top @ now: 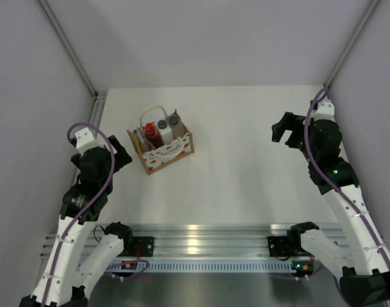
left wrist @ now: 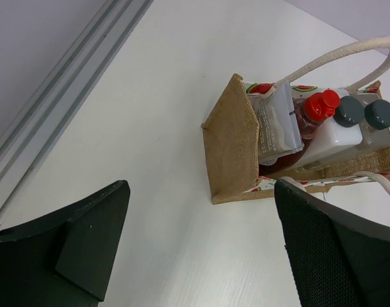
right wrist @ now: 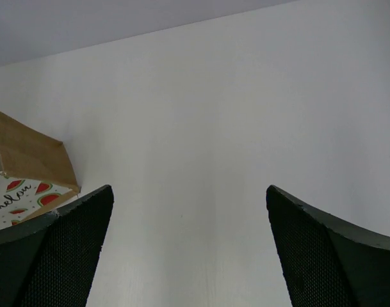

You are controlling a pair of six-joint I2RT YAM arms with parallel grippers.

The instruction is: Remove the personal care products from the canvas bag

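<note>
Three views of one moment.

**Top external view.** The canvas bag (top: 170, 153) stands upright on the white table (top: 246, 179), left of centre. Upright inside it are a red bottle (top: 152, 135), a white bottle (top: 162, 128) with a grey cap and a pale bottle (top: 175, 125) with a dark cap. A fourth item cannot be made out here. The left gripper (top: 122, 157) hangs just beside the bag's left end without touching it. The right gripper (top: 283, 132) is well apart, over the table's right side.

**Left wrist view.** The two fingers (left wrist: 86, 236) stand wide apart with nothing between them, above bare table near the bag's burlap end wall. A flat silvery tube (left wrist: 275, 125) lies against that wall inside the bag, beside the red bottle's pointed cap and the two dark caps. A white loop handle (left wrist: 329, 57) arches over the opening. Print on the tube is too small to read.

**Right wrist view.** The fingers (right wrist: 335, 256) are likewise spread and empty over bare table. Only a corner of the bag shows at the left edge. Its printed side bears watermelon slices and script lettering that seems to end in "melon", partly hidden.

**Progress.** Judged from these views, all four products sit in the bag and none lies on the table. No removal is done, so four are left.
</note>
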